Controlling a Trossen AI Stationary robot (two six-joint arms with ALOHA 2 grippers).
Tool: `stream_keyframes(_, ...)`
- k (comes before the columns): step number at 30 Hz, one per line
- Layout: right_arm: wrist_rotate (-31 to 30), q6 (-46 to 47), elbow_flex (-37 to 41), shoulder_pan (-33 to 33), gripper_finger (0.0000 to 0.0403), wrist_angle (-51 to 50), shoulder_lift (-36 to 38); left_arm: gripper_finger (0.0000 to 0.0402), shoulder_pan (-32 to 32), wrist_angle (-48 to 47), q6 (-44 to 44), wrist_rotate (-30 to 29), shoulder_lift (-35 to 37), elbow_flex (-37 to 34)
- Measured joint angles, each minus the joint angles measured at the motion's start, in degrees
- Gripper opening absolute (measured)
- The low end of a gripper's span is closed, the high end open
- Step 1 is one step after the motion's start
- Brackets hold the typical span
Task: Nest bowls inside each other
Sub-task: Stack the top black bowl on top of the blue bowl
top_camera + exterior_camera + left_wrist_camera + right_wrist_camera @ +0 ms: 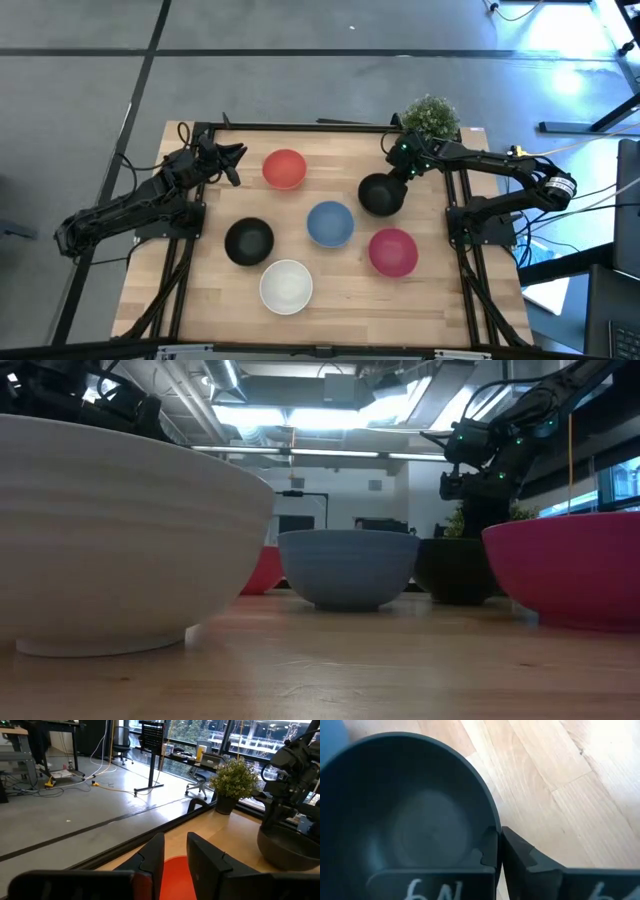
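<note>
A wooden table (200, 300) seen from above holds six small bowls, none nested. The right gripper (398, 172) is clenched on the rim of a black bowl (380, 194) at the right rear of the table, one finger inside the wall and one outside; whether the bowl is lifted off the wood is hard to judge. A potted plant (431, 116) stands just behind that arm. The left gripper (236, 166) hovers at the left rear, just beside the red bowl (285, 168), its fingers (152, 857) parted and holding nothing. A blue bowl (330, 223) sits in the middle, a pink bowl (393, 251) to its right, a second black bowl (249, 241) to its left, and a white bowl (286, 286) nearest the front edge.
</note>
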State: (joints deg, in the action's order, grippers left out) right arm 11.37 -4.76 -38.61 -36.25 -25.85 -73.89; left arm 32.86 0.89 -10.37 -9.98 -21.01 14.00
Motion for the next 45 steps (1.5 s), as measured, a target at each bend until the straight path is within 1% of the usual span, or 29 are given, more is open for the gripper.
stream_keyframes(6,0.4,0.0,-1.4,0.0,0.0011,-0.5,0.0,0.0082,0.0,0.0,0.0,0.0,0.0,0.0)
stream_keyframes(9,1.5,0.0,-4.7,0.0,0.0011,-1.1,0.0,0.0082,0.0,0.0,0.0,0.0,0.0,0.0)
stream_keyframes(11,1.8,-0.3,-7.6,0.1,0.0011,-3.2,0.0,0.0079,0.0,0.0,0.0,0.0,0.0,0.0)
stream_keyframes(14,4.0,-0.3,-12.6,0.3,0.0011,-7.3,0.0,0.0076,0.0,0.0,0.0,0.0,0.0,0.0)
stream_keyframes(19,4.7,-0.1,-20.0,4.2,0.0011,-12.6,0.0,0.0077,0.0,0.0,0.0,0.0,0.0,0.0)
stream_keyframes(23,4.9,3.1,-24.8,8.9,0.0011,-14.5,-0.8,0.0082,0.0,0.0,0.0,0.0,0.0,0.0)
stream_keyframes(28,4.9,5.2,-29.0,14.5,0.0011,-16.2,-4.6,0.0079,0.0,0.0,0.0,0.0,0.0,0.0)
stream_keyframes(34,4.8,4.5,-30.3,20.0,0.0011,-13.8,-11.7,0.0078,0.0,0.0,-0.1,0.6,0.0,0.0)
stream_keyframes(40,5.3,6.0,-30.3,23.1,0.0011,-9.0,-17.8,0.0084,0.0,-0.1,-0.1,0.7,0.0,0.0)
stream_keyframes(43,5.3,6.3,-30.3,24.0,0.0011,-6.8,-19.9,0.008,0.0,-0.6,-0.2,0.7,0.0,0.0)
stream_keyframes(45,6.4,7.5,-30.3,24.3,0.0011,-4.7,-20.8,0.0077,0.0,-0.8,-0.2,0.7,0.0,0.0)
